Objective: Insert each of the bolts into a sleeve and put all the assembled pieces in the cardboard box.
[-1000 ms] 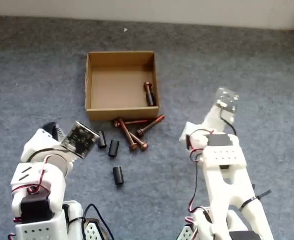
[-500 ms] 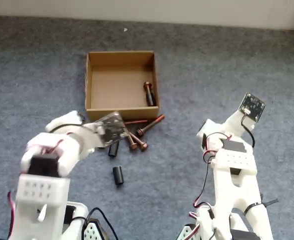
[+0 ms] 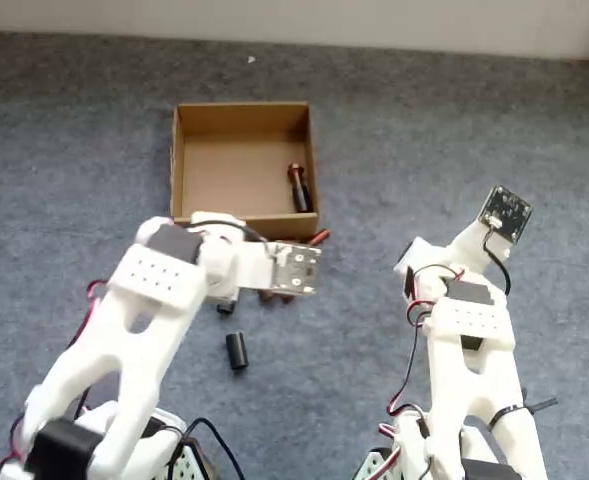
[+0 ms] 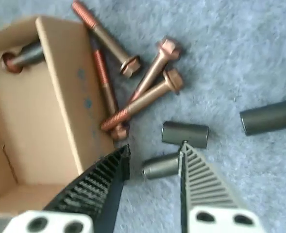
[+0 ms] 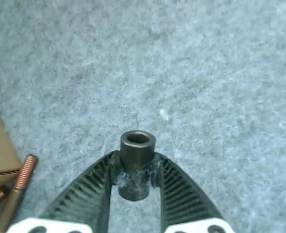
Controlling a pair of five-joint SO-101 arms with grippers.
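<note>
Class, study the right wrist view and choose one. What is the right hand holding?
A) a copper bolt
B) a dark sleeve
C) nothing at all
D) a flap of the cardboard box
B: the right hand is closed around a dark sleeve, whose hollow end faces the camera, while a bolt lies loose on the carpet nearby.
</note>
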